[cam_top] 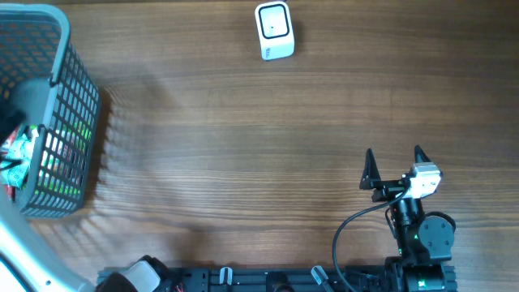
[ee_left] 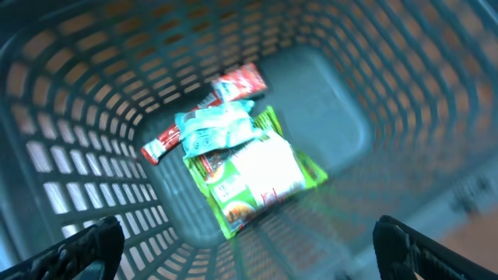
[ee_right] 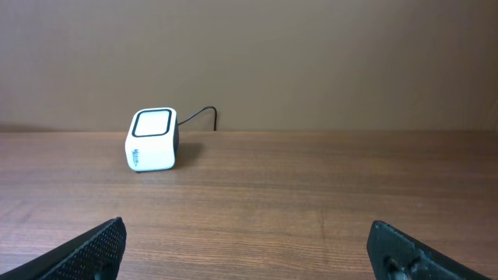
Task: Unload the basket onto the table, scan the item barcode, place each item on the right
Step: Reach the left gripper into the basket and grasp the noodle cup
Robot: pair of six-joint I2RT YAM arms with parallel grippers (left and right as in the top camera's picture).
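One scanner (cam_top: 274, 31), window up; green packet (ee_left: 257, 175) diagonal in basket (ee_left: 70, 117).

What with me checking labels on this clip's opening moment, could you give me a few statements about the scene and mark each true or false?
1. The scanner stands on the table, well apart from the basket. True.
2. The right claw grips a packet. False: it is open and empty, over bare wood.
3. A green packet lies in the basket among other packets. True.
4. The left claw is shut on the green packet. False: it is open above the basket's contents and touches none of them.
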